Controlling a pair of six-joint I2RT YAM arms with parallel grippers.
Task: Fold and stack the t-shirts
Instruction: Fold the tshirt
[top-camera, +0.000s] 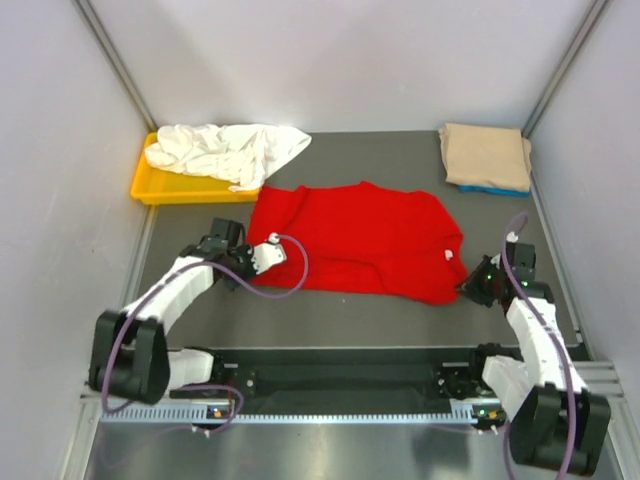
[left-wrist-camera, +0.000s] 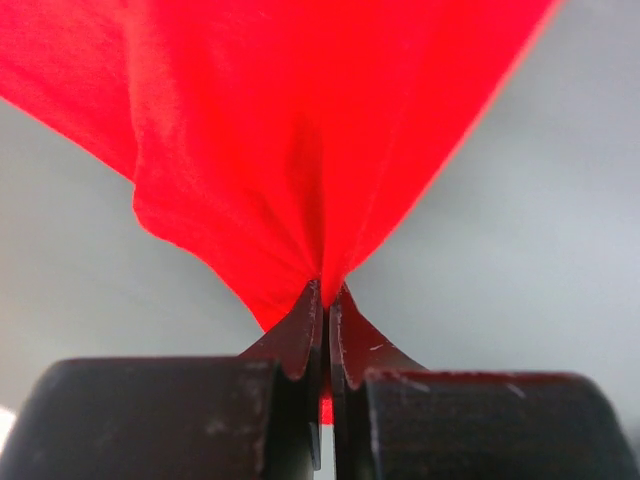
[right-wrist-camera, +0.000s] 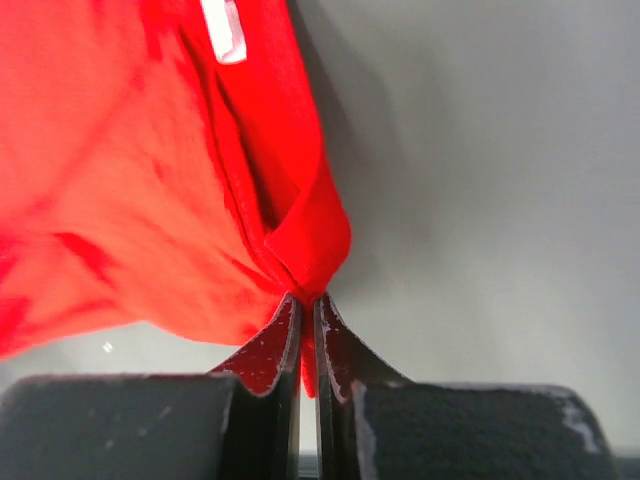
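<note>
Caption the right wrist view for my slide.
Right arm's jaws shut on a fold of the bright red cloth t-shirt, near its small white neck label.

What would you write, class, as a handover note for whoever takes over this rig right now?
Left hand: shut on the bright red cloth t-shirt's left edge.
Right hand: shut on its near right corner, by the white label.
Crumpled white cloth t-shirt: draped over the yellow plastic tray, far left.
Folded tan t-shirt on folded blue one, far right: done.
Left: fold red and white, stack both.
</note>
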